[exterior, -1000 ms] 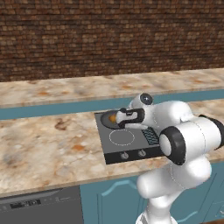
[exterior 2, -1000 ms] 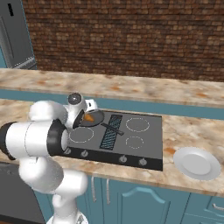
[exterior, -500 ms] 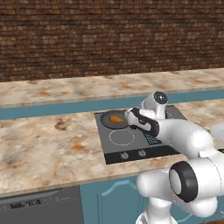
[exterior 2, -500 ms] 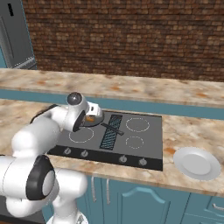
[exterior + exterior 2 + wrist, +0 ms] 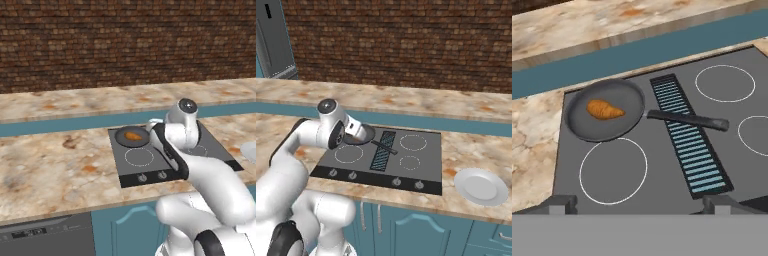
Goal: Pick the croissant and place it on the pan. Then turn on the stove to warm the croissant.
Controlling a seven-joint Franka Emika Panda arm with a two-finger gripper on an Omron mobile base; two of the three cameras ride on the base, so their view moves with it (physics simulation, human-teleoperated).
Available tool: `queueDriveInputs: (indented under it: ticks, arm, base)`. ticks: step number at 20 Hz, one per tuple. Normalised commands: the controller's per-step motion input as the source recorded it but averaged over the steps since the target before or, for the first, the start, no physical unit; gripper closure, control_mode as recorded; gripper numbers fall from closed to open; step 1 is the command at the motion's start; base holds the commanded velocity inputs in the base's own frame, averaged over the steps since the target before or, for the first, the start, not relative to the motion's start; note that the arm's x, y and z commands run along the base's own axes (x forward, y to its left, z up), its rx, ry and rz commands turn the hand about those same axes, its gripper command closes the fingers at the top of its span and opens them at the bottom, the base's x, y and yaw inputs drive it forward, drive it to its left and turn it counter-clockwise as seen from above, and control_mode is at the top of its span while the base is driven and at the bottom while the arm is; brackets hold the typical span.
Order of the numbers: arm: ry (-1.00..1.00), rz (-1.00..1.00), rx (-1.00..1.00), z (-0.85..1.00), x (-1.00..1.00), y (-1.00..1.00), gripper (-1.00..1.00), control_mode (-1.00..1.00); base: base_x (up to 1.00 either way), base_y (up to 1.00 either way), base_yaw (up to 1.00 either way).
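The orange-brown croissant (image 5: 604,109) lies inside the dark grey pan (image 5: 582,122), which stands on the back left burner of the black stove (image 5: 662,170). Its long handle (image 5: 687,120) reaches across the ribbed strip. My gripper (image 5: 641,205) hovers above the stove's front left part, open, with its two fingertips (image 5: 559,204) far apart and nothing between them. In the left base view the croissant (image 5: 133,135) shows in the pan (image 5: 120,135), just left of my wrist. In the right base view my arm covers most of the pan (image 5: 367,133).
Small round knobs (image 5: 352,175) line the stove's front edge (image 5: 421,175). A white plate (image 5: 481,186) rests on the counter right of the stove. A raised back counter and a brick wall stand behind. A grey fridge (image 5: 273,40) is at the far left.
The hand has drawn back from over the pan toward the stove's front, and the arm's elbow has swung low. The croissant stays in the pan.
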Motion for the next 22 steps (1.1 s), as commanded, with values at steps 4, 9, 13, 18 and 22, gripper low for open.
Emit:
queueDriveInputs:
  ticks: [4,9,13,18,22]
  arm:
    - [0.00,0.00,0.11,0.07,-0.69,0.00,-1.00,-1.00]
    - [0.00,0.00,0.05,0.00,-0.50,0.00,-1.00,-1.00]
    - [0.01,0.00,0.02,0.00,-0.27,0.00,-1.00,-1.00]
    - [0.08,0.00,0.01,0.00,-0.16,0.00,-1.00,-1.00]
    - [0.18,0.00,0.06,0.00,-0.11,0.00,-1.00,-1.00]
  base:
    - [0.00,0.00,0.00]
    - [0.00,0.00,0.00]
    - [0.00,0.00,0.00]
    - [0.00,0.00,0.00]
    - [0.00,0.00,0.00]
